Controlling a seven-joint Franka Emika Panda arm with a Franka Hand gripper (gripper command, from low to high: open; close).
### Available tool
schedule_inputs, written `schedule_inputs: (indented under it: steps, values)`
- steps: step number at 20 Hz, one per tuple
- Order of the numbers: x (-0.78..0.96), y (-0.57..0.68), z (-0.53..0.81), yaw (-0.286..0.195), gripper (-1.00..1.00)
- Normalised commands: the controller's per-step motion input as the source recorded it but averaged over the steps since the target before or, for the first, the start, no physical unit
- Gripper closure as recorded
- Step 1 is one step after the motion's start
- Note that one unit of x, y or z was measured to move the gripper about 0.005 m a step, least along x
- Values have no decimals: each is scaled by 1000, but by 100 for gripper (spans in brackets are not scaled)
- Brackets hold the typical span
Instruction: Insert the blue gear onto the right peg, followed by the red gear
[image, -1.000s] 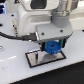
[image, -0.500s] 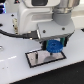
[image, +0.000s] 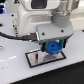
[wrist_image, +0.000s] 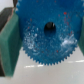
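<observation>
Kid: Claw (image: 52, 48) is squeezing the blue gear (image: 52, 48), right between its fingers, over the grey plate (image: 35, 58).

Dad: Line the gear's hole (wrist_image: 49, 26) up, then go down slowly.

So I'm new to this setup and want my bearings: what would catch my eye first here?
The blue gear stands out: the end effector grips it above the grey plate, low and centre in the exterior view. In the wrist view the gear nearly fills the picture, its dark centre hole in the middle, with a green finger pad against its toothed edge. No red gear shows in either view.
</observation>
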Motion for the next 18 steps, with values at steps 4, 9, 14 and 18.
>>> schedule_inputs:
  steps: [4, 9, 14, 18]
  values:
    - [144, -30, 3, 0, 100]
    - [128, -31, -203, 0, 100]
    - [58, 11, -203, 0, 100]
    - [115, 7, -132, 0, 100]
